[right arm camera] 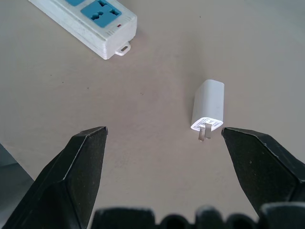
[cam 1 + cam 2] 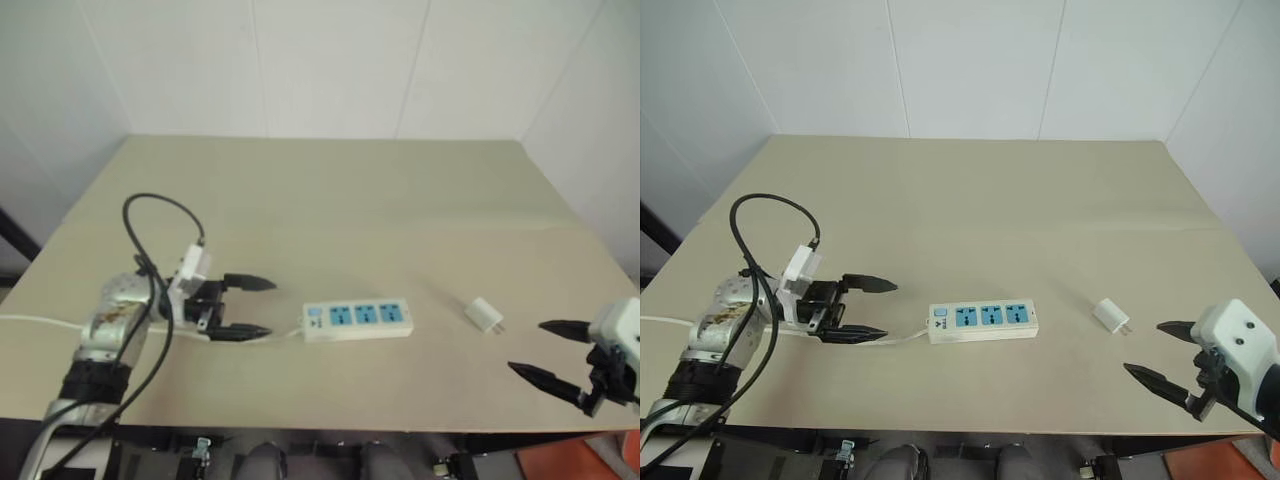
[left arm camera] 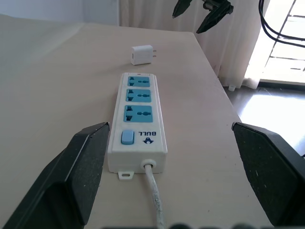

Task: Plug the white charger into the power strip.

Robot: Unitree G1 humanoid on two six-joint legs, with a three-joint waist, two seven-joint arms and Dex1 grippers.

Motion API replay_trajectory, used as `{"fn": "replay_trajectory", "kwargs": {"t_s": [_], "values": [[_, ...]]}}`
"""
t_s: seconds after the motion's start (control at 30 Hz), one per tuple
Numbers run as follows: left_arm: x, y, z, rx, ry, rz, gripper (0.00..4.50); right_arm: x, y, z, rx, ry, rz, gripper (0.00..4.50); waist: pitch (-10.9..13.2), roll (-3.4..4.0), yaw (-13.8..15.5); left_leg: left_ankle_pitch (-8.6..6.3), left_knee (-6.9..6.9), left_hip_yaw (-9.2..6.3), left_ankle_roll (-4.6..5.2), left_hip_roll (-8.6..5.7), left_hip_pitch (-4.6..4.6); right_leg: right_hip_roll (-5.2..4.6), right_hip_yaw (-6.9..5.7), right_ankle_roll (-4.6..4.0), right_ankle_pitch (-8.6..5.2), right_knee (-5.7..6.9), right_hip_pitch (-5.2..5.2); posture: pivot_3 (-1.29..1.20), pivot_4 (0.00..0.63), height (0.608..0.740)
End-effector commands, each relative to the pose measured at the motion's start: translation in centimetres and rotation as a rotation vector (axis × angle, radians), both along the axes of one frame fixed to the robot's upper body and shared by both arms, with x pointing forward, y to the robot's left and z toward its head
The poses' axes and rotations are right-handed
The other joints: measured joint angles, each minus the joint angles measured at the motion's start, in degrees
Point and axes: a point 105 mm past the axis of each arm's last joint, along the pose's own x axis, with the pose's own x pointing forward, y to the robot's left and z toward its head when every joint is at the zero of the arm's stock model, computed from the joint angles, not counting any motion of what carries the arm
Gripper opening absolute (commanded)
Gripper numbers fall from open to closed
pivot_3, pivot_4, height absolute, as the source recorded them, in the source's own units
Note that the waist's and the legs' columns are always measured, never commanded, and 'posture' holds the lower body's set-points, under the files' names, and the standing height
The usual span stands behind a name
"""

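Surface, tan and bare-topped, carries two things near its front edge. The power strip is laid flat, its long side running from nine to three o'clock, with three blue socket faces turned upward and a small blue switch panel at its nine o'clock end. A thin white cord is seen leaving that same end and running toward nine o'clock along the surface.

The white charger is found at three o'clock from the strip, near it but apart, lying on its side. In the right wrist view its short metal prongs are seen pointing toward the right pincer rather than toward the strip.

The left pincer is held at nine o'clock from the strip, just beyond the switch end, with its two black fingers spread wide apart and nothing between them; the cord passes close by the lower finger, and whether it is touched cannot be told. A black cable is looped over the left arm.

The right pincer is held at about four o'clock from the charger, near the front right corner of the surface. Its fingers are likewise spread wide, nothing is gripped, and the charger is not touched.
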Motion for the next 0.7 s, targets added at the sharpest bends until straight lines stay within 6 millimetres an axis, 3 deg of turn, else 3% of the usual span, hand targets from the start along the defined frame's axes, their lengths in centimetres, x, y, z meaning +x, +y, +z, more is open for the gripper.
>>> {"fn": "replay_trajectory", "kwargs": {"t_s": [0.03, 0.43, 0.7], "values": [[0.3, -0.1, 0.6, 0.025, -0.057, -0.016, 4.47, 0.0, -0.5, 0.9, -0.018, -0.047, -0.015, 4.5, 0.0, 0.0, 0.0, 0.0, 0.0, 0.0, 0.0, 0.0, 0.0, 0.0, 0.0, 0.0, 0.0, 0.0, 0.0, 0.0, 0.15, 0.74], [0.7, -0.6, 0.1, 0.008, -0.085, 0.017, 4.47, 0.6, -0.4, 0.8, -0.031, -0.057, -0.007, 4.5, 0.0, 0.0, -0.01, 0.0, 0.0, 0.0, 0.0, 0.0, 0.0, 0.0, 0.0, 0.0, 0.0, 0.0, 0.0, 0.0, 0.15, 0.74], [3.4, -3.7, -1.9, -0.155, -0.093, 0.045, 4.47, 1.1, 0.3, 0.7, -0.034, -0.069, 0.007, 4.5, -0.01, -0.01, 0.26, 0.0, 0.01, -0.02, 0.0, -0.05, 0.03, -0.01, -0.01, 0.0, 0.01, 0.0, 0.07, 0.0, 0.15, 0.74]]}}
